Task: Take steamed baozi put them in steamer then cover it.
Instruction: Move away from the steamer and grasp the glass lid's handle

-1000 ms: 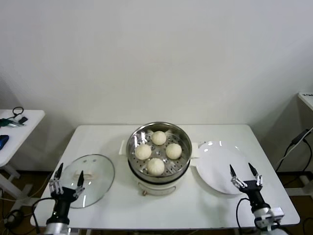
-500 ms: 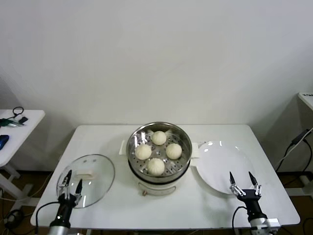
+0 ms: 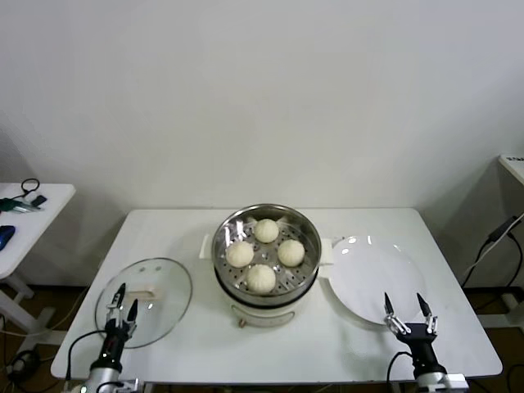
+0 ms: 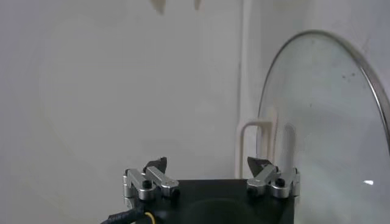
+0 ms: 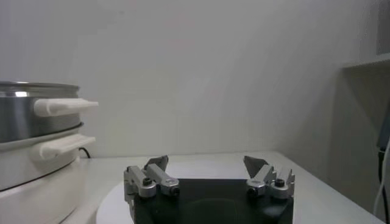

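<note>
Cream-white, pleated round steamed baozi (image 3: 261, 277), four of them, already sit on the perforated floor of the shiny round stainless-steel steamer (image 3: 225, 258) at the middle of the white table (image 3: 344, 348), so the covering step looks to be what remains. Round and clear, the glass cover (image 3: 168, 299) with its metal rim lies flat on the table at about nine o'clock from the steamer, apart from it. Its white rectangular handle (image 3: 145, 289) runs roughly three to nine o'clock. The left gripper (image 3: 124, 303) hovers at the cover's near edge with its fingers spread, and the handle lies just past it at about one o'clock; the left wrist view shows the handle (image 4: 266, 141) beyond the fingertips. The right gripper (image 3: 408, 312), also spread, waits at about five o'clock of the flat white plate (image 3: 360, 278), far from the cover. The left arm is therefore the nearer one.
</note>
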Controlling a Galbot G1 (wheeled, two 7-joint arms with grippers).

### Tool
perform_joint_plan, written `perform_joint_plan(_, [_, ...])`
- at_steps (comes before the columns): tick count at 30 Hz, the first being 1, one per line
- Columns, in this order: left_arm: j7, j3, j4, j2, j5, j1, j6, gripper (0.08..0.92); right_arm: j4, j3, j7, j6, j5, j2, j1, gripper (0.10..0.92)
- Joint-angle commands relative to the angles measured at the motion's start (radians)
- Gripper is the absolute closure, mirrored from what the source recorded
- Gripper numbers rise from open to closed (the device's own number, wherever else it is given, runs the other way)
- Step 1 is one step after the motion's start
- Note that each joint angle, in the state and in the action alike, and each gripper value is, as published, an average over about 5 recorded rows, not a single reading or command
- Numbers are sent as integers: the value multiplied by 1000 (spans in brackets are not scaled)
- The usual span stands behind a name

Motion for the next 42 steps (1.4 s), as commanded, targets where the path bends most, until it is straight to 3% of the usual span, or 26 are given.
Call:
perform_joint_plan(1, [4,3,86,3,32,-82,33,177,1,8,1,11,-4,9,-11,203])
perform_joint_plan(21, [28,23,141,5,17,-148,79,189,-12,-1,2,37,-18,34,-10,203])
perform_joint_plan(24, [32,23,138,5,14,-147,79,245,-13,-2,1,37,-23,35,-8,203])
perform_joint_plan(42, [33,26,176,13,50,-160,34,761,-13,2,5,42,-36,49,-2,203])
